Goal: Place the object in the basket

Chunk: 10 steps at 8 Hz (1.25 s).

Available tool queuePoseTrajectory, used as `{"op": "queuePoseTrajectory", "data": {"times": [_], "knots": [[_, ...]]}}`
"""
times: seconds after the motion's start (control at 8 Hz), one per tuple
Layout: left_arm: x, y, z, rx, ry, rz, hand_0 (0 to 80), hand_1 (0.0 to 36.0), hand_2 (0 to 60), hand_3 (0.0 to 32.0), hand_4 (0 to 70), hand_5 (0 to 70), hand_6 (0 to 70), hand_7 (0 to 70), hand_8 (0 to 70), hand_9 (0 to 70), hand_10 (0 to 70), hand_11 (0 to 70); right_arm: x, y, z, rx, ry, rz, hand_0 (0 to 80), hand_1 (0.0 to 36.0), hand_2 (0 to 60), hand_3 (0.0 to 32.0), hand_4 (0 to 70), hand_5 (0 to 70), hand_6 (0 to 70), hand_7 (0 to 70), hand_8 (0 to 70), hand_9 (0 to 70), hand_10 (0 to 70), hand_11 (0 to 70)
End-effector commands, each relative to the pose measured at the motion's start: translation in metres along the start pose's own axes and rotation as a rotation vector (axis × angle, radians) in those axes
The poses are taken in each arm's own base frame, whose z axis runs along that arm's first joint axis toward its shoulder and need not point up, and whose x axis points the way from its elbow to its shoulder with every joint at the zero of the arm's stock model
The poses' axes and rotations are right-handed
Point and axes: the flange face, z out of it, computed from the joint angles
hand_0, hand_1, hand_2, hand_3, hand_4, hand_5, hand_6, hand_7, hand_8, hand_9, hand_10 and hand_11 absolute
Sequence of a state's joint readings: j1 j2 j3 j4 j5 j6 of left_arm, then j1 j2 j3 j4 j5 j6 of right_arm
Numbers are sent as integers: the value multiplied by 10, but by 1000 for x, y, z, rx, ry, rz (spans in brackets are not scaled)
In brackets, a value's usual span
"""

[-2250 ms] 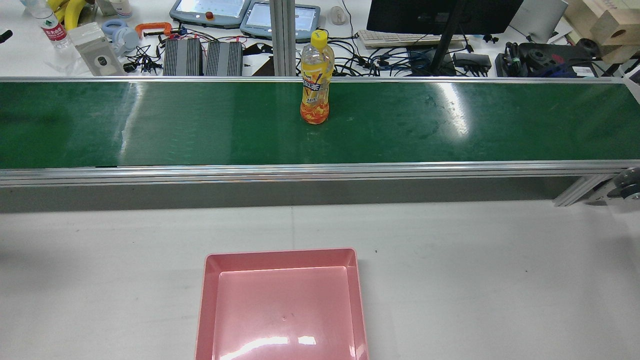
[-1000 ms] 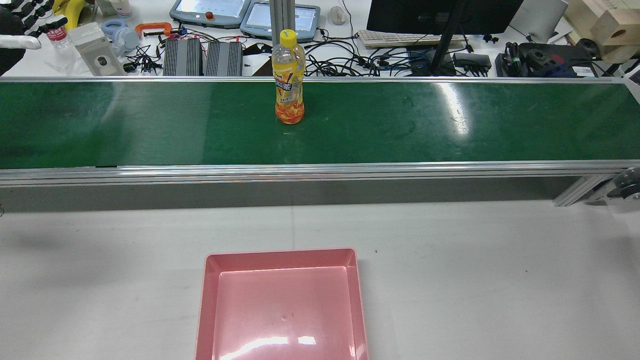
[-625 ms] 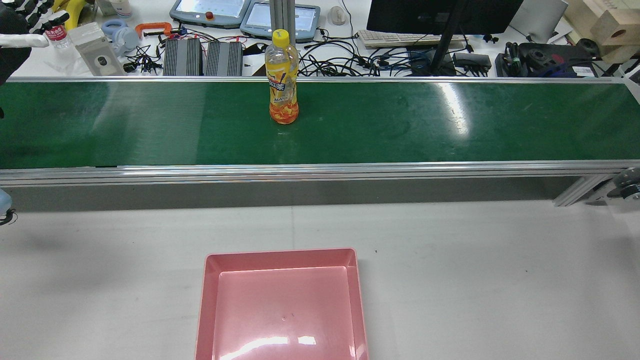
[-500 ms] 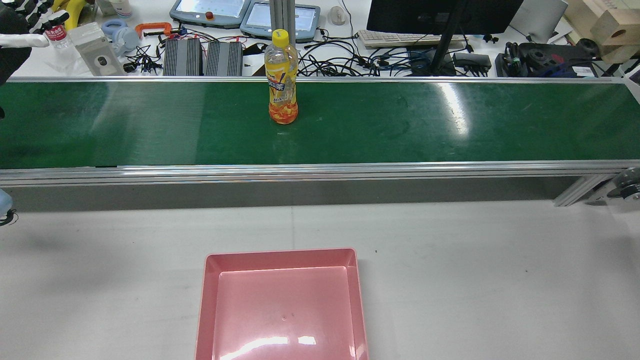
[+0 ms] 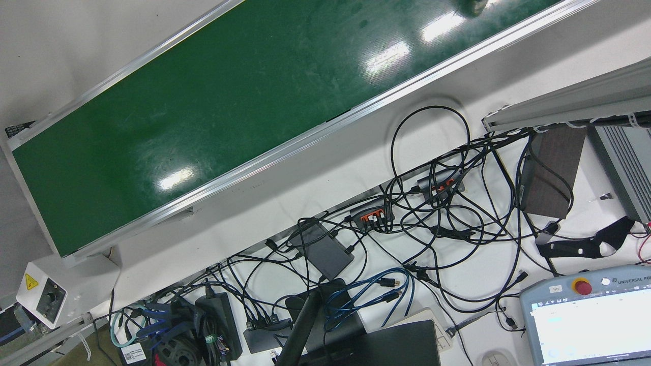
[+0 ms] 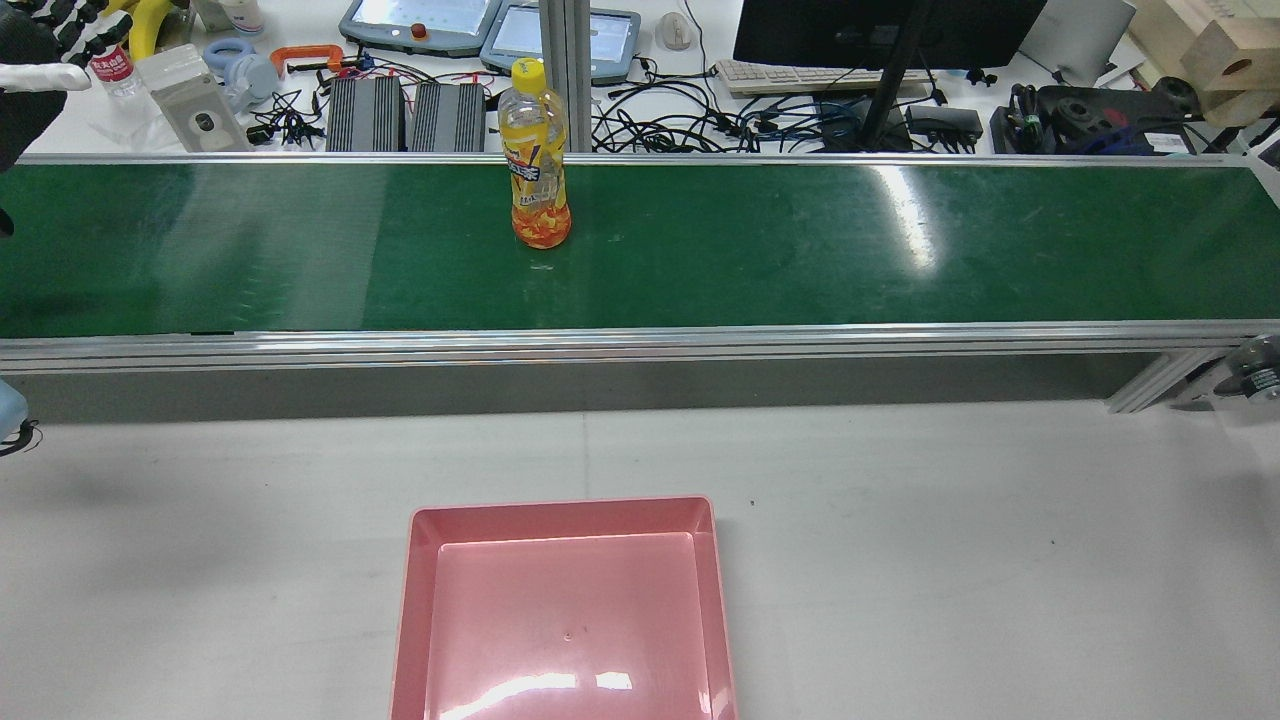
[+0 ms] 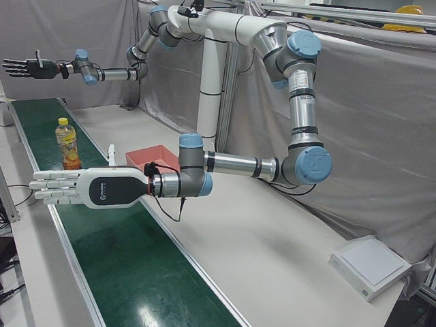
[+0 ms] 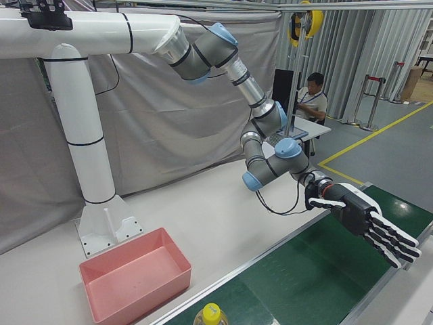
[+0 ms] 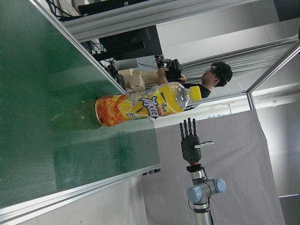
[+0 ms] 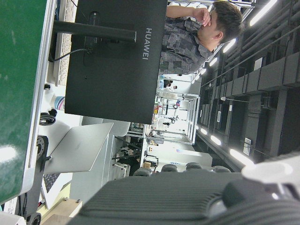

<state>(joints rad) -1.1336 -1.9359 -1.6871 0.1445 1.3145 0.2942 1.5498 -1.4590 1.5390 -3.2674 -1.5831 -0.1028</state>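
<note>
Bottle (image 6: 538,165) is seen upright on the green belt (image 6: 800,250), midway across its width, well apart from the pink basket (image 6: 565,510) on the white surface (image 6: 950,560). Basket's near edge is cut off in the rear view. Left robot hand (image 7: 75,189) is held flat over the belt, fingers spread, nothing grasped; it is mostly cropped in the rear view. Right robot hand (image 7: 26,67) is likewise splayed and empty, small and distant.

Left hand (image 7: 85,188), right hand (image 8: 362,217) — fingers (image 8: 396,237) outstretched.

Behind the belt lay tangled cables (image 5: 437,203), two tablets (image 6: 420,22), a keyboard (image 6: 800,75), a monitor (image 6: 880,30) and a seated person (image 8: 312,98)
</note>
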Motion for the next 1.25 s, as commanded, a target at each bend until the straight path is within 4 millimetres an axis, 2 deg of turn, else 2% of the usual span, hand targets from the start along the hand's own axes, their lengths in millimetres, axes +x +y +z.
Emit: {"op": "queuePoseTrajectory", "data": {"times": [0.0, 0.25, 0.38, 0.75, 1.0, 1.12], "knots": [[0, 2, 0, -6, 2, -3, 459, 69, 0, 0, 0, 33, 0, 0, 0, 0, 68, 113, -1, 1, 0, -1, -1, 0, 0, 0, 0, 0, 0, 0, 0, 0, 0, 0, 0, 0], [2, 7, 1, -14, 2, -5, 480, 126, 0, 0, 0, 43, 0, 0, 0, 0, 73, 125, -1, 1, 0, -1, -1, 0, 0, 0, 0, 0, 0, 0, 0, 0, 0, 0, 0, 0], [3, 9, 0, -14, 2, -5, 485, 138, 0, 0, 0, 46, 0, 0, 0, 0, 75, 129, -1, 1, 0, -1, -1, 0, 0, 0, 0, 0, 0, 0, 0, 0, 0, 0, 0, 0], [2, 15, 1, -28, 4, -7, 469, 124, 20, 0, 0, 39, 0, 0, 0, 0, 80, 134, -1, 0, 0, 0, -1, 0, 0, 0, 0, 0, 0, 0, 0, 0, 0, 0, 0, 0], [2, 24, 1, -44, -2, -5, 474, 130, 24, 0, 0, 41, 0, 0, 0, 0, 72, 122, 0, 1, 0, -1, 0, 0, 0, 0, 0, 0, 0, 0, 0, 0, 0, 0, 0, 0], [-20, 29, -2, -34, -40, -9, 478, 137, 26, 0, 0, 45, 0, 0, 0, 0, 70, 120, 0, 1, 0, -1, 0, 0, 0, 0, 0, 0, 0, 0, 0, 0, 0, 0, 0, 0]]}}
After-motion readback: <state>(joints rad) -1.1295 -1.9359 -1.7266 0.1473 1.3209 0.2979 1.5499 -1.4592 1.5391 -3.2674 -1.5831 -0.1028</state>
